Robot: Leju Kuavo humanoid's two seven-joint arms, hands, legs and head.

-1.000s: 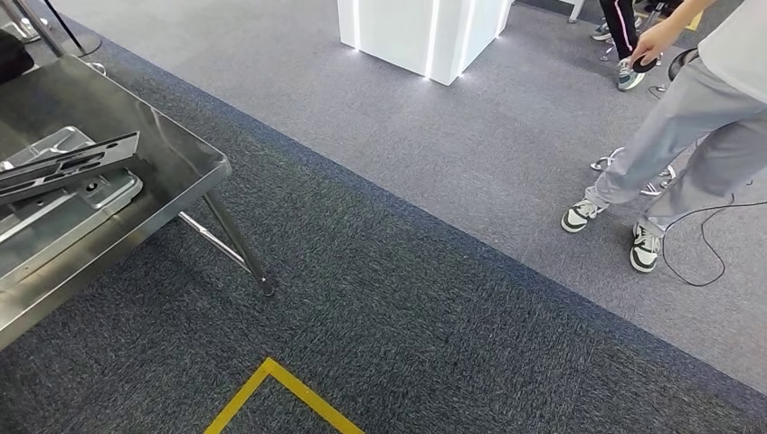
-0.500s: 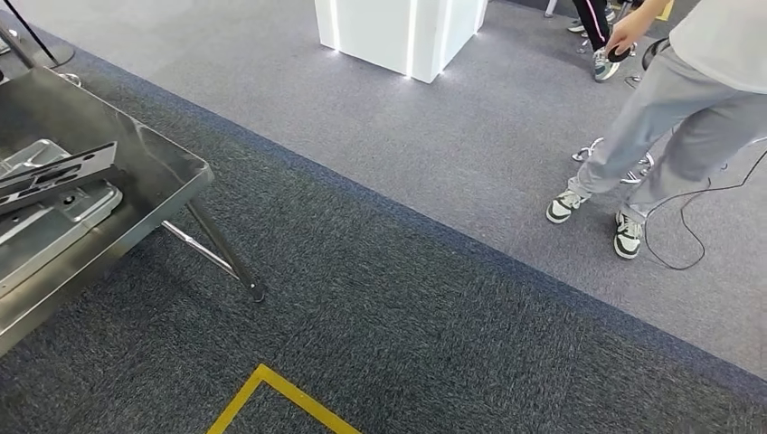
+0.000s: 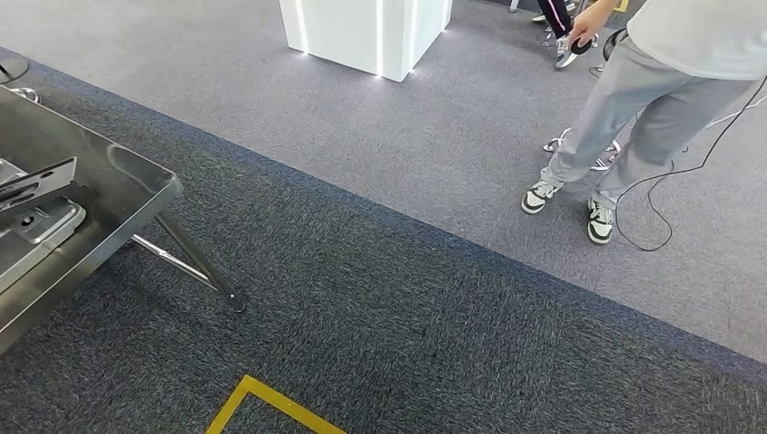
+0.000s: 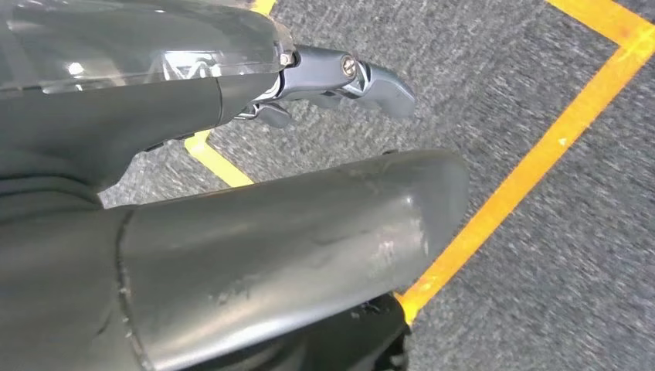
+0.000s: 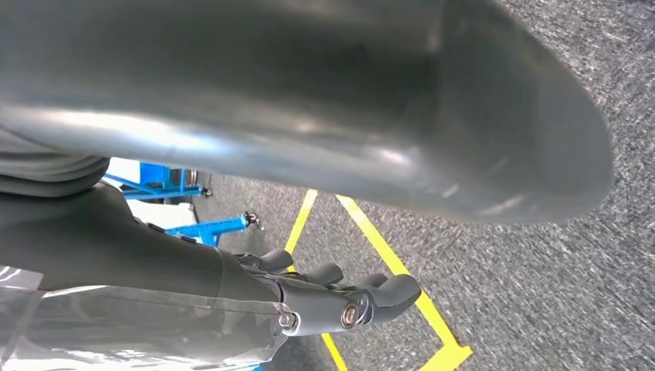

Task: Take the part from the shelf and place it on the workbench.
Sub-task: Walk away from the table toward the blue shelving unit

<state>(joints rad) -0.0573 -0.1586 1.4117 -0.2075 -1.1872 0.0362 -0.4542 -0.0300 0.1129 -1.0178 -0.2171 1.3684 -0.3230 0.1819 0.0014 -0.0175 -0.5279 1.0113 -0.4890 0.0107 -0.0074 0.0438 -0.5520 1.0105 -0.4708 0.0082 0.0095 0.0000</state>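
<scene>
At the left edge of the head view a steel workbench (image 3: 127,185) carries flat metal parts (image 3: 32,194); whether any of them is the task's part cannot be told. The shelf is not visible here. Both arms hang over dark carpet crossed by yellow floor tape (image 3: 271,404). The left hand (image 4: 340,77) and the right hand (image 5: 340,297) each hold nothing, fingers loosely apart. A person (image 3: 633,108) stands upper right, cable trailing. Judgement: the robot is walking or turning; steady steps, hands kept low, and a wide berth from the table leg (image 3: 194,262) would serve best.
</scene>
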